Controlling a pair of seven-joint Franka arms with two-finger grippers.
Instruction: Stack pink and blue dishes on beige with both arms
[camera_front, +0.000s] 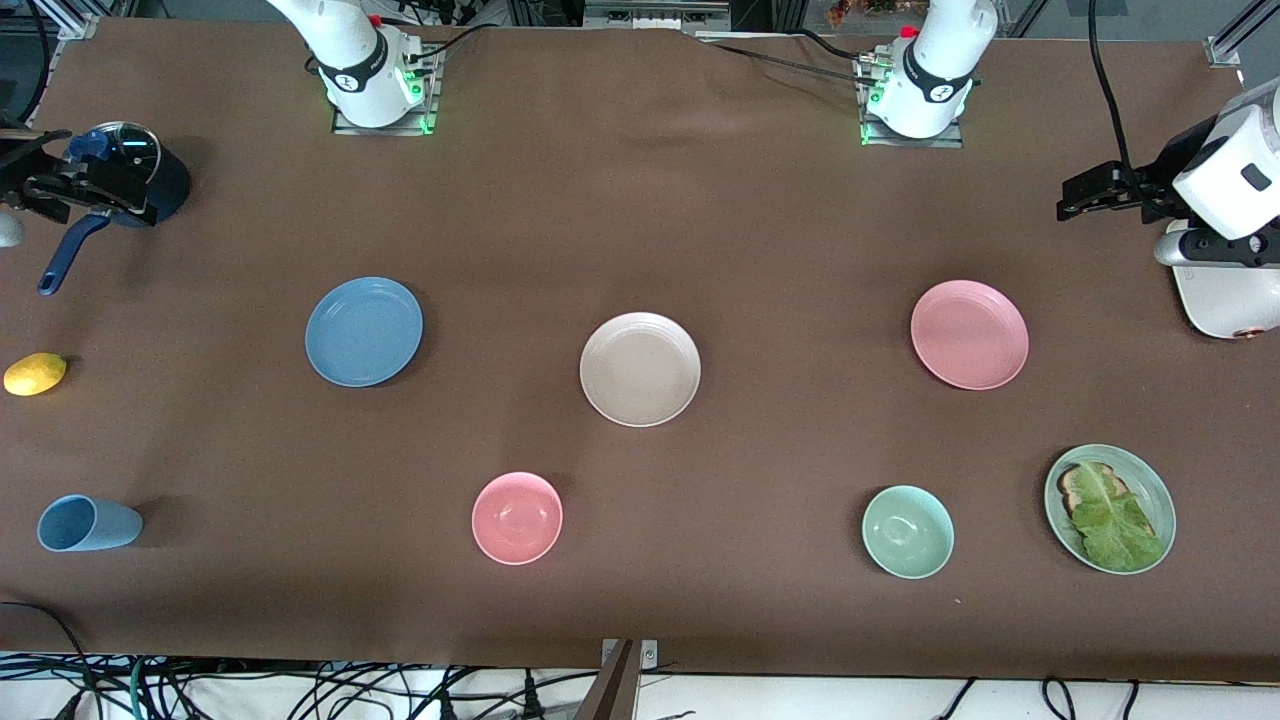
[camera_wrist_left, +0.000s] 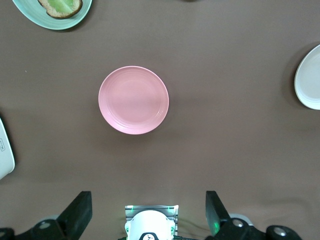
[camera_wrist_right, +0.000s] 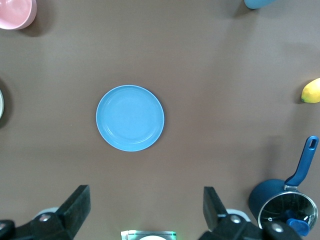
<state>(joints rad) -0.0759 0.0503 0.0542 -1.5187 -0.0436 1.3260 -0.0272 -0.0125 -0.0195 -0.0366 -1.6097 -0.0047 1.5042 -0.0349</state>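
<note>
While both end effectors hang open | pink plate (camera_wrist_left: 133, 100), blue plate (camera_wrist_right: 130, 118) apart below.

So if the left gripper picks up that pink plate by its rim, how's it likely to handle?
The pink plate looks rigid and holds its round shape, so it probably won't flex. Its rim is low against the tablecloth, so getting a finger under may be awkward. The matte finish suggests it is not very slippery, but held by one edge it may tilt.

High front view, wrist cameras overhead — downward
</note>
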